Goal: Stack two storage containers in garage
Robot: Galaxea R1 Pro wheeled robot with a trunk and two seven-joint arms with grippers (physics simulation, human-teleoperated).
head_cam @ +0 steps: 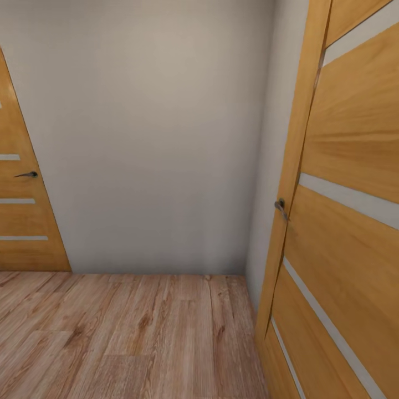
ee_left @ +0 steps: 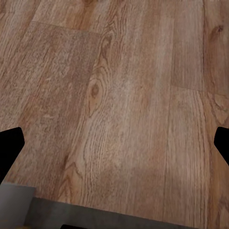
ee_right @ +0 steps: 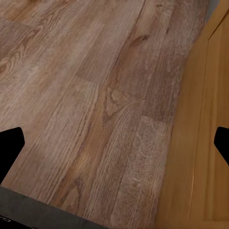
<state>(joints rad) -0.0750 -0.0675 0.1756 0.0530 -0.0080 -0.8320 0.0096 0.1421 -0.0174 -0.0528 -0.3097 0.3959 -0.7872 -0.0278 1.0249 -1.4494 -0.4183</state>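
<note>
Two wooden doors show from the head: one at left [head_cam: 25, 210], one close at right [head_cam: 343, 233], plank floor [head_cam: 127, 332] between. Left gripper [ee_left: 114, 143] gapes wide over planks, holding nothing. Right gripper [ee_right: 114, 143] likewise, beside the door. No containers visible; carrying seems yet undone.

Home interior, hallway corner: light wood plank floor [head_cam: 127, 332], plain beige wall [head_cam: 155, 138], two orange-brown wooden doors with pale inlay strips and lever handles, left [head_cam: 22, 221] and right [head_cam: 343, 221].
</note>
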